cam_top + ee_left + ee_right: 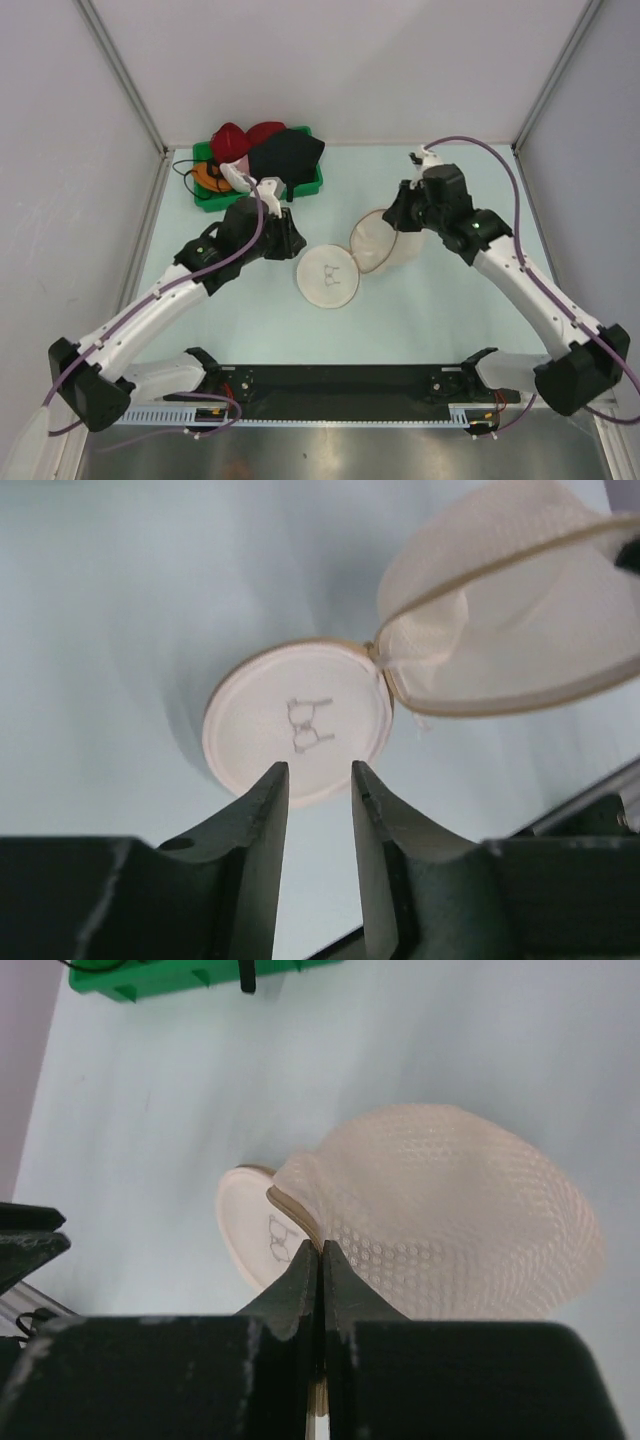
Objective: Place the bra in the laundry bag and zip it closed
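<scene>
R gripper (pixel 320 1250) is pinched tight on the rim of the laundry bag (pixel 450 1210), mouth open. L gripper (pixel 315 770) hangs over the flat lid (pixel 295 720), jaws narrow, empty. Black bra (pixel 285 155) lies in the green bin (pixel 215 203), well apart from the bag.

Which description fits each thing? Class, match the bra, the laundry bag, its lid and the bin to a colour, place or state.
Things:
1. bra
2. laundry bag
3. lid
4. bin

Descriptions:
a. green
b. hanging from the held bag
c. black, piled in the bin
d. open, rim pinched by the right jaws

Pairs: 1-c, 2-d, 3-b, 4-a
</scene>
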`<state>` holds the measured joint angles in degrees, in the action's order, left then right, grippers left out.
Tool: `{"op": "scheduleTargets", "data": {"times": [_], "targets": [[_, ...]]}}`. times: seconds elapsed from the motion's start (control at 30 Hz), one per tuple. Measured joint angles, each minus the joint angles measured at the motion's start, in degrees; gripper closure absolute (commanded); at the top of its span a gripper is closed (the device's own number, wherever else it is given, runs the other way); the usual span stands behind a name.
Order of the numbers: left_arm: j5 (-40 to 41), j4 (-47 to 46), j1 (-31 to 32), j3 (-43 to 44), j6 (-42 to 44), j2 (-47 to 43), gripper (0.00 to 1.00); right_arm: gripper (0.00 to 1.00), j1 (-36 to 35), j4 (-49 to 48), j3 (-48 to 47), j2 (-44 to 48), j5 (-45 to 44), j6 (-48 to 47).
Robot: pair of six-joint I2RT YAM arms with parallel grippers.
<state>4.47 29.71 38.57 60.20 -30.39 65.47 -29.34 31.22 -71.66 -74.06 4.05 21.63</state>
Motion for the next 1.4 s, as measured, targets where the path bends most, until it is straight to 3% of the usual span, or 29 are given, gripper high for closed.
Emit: {"op": "scheduleTargets", "data": {"times": [0.2,0.23,0.3,0.4,0.43,0.47,0.53,0.6,0.63,0.87,1.0,1.4], "targets": [[-7.5,-0.4,-0.3,-3.7,0.7,-4.7,0.44,0.99,10.5,-5.3,15.9,9.2,0.6,3.5],[-8.1,-0.4,-0.5,-4.0,0.7,-4.6,0.41,0.9,12.5,-5.4,19.1,9.5,0.3,4.3],[-9.9,-0.2,-1.5,-4.3,0.8,-3.8,0.39,0.82,14.9,-5.1,24.2,9.4,-0.7,5.6],[-12.6,-1.1,-6.0,-4.1,1.0,-1.9,0.28,0.59,15.6,-3.1,27.1,9.4,-2.4,6.0],[-13.2,-1.2,-8.3,-3.7,1.1,-0.9,0.27,0.41,15.6,-2.8,27.0,9.4,-3.5,5.8],[-13.8,-1.0,-11.1,-2.7,1.5,0.9,0.26,0.33,15.6,-2.7,26.9,9.6,-4.4,5.9],[-13.9,-1.0,-15.7,1.3,2.5,5.6,0.25,0.2,15.6,-1.8,26.1,10.0,-6.2,5.8],[-13.8,-0.7,-19.6,7.9,4.2,12.3,0.25,0.16,15.6,-0.8,24.6,10.2,-7.6,5.8],[-13.6,-1.4,-21.0,10.7,5.0,15.3,0.25,0.09,15.5,0.1,23.5,10.3,-8.4,5.7],[-15.3,-2.3,-31.1,37.8,8.9,42.4,0.23,0.05,12.5,5.0,16.7,11.9,-13.1,6.3],[-14.4,-1.9,-33.6,51.2,8.8,55.5,0.25,0.05,10.1,6.5,15.3,12.9,-13.8,6.9],[-6.1,-4.3,-33.1,60.1,7.9,66.9,0.23,0.05,8.8,8.2,14.9,13.0,-11.5,7.0]]}}
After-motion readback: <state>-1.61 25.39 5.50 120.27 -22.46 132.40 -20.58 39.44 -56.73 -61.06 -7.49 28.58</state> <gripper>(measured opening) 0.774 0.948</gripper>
